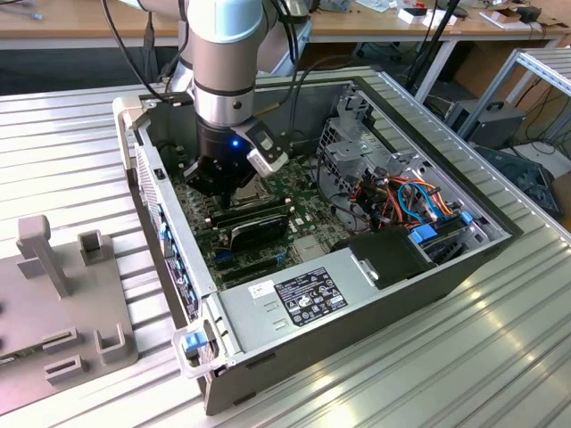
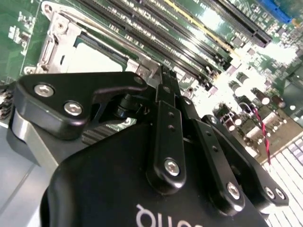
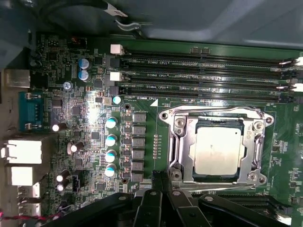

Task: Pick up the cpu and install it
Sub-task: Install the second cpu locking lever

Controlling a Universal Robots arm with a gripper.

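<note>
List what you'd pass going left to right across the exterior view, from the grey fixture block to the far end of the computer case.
Grey fixture block → case side wall → tool over the motherboard → drive cage → orange and blue cables.

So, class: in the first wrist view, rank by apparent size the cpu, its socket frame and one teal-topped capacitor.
1. Socket frame, largest; it surrounds the chip.
2. Cpu, lying inside the frame.
3. Capacitor, clearly smallest.
</note>
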